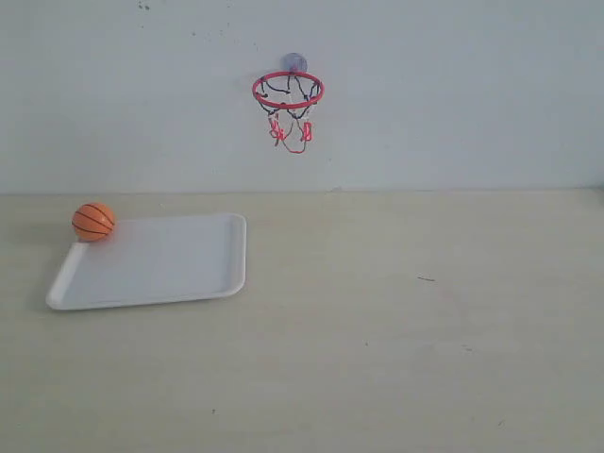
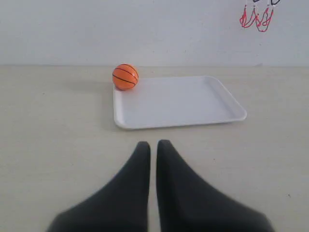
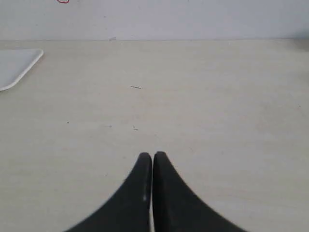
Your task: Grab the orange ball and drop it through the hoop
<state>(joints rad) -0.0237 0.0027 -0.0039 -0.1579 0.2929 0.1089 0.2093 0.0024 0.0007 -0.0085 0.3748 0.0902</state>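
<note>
The orange ball [image 1: 92, 222] [image 2: 125, 77] rests at the far left corner of a white tray [image 1: 179, 274] [image 2: 193, 104], touching its rim. On the wall hangs the hoop [image 1: 288, 91] with its red ring and red-and-black net; only the net's lower strings [image 2: 256, 18] show in the left wrist view. My left gripper [image 2: 153, 143] is shut and empty, hovering over the table short of the tray. Over bare table, the right gripper [image 3: 152, 154] is also shut on nothing. Neither gripper appears in the exterior view.
The pale wooden table [image 1: 396, 330] meets a white wall at the back. A corner of the tray [image 3: 17, 65] shows in the right wrist view. A small dark mark [image 1: 427, 278] lies on the table's right half.
</note>
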